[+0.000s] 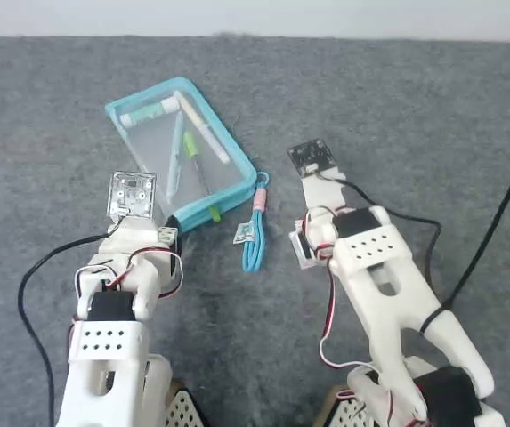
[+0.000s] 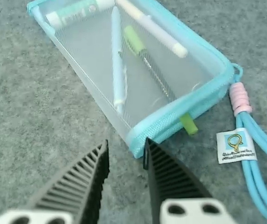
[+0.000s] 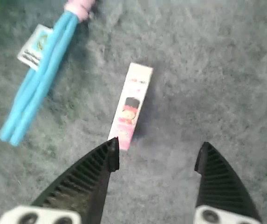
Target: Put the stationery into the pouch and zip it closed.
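Teal mesh pouch [image 2: 163,120] sits right at the left gripper [image 2: 126,142], its corner nosing into the narrow gap between the barely parted fingers, nothing gripped. A green pen [image 2: 188,124] pokes out of the open end, just beyond one fingertip. Run the zip over that and I'd expect a jam. Across at the right gripper [image 3: 159,143], the fingers are spread wide and empty, with a small pink-and-white box [image 3: 131,105] just ahead of one tip, off-centre. Closing here would likely shove it aside rather than pinch it.
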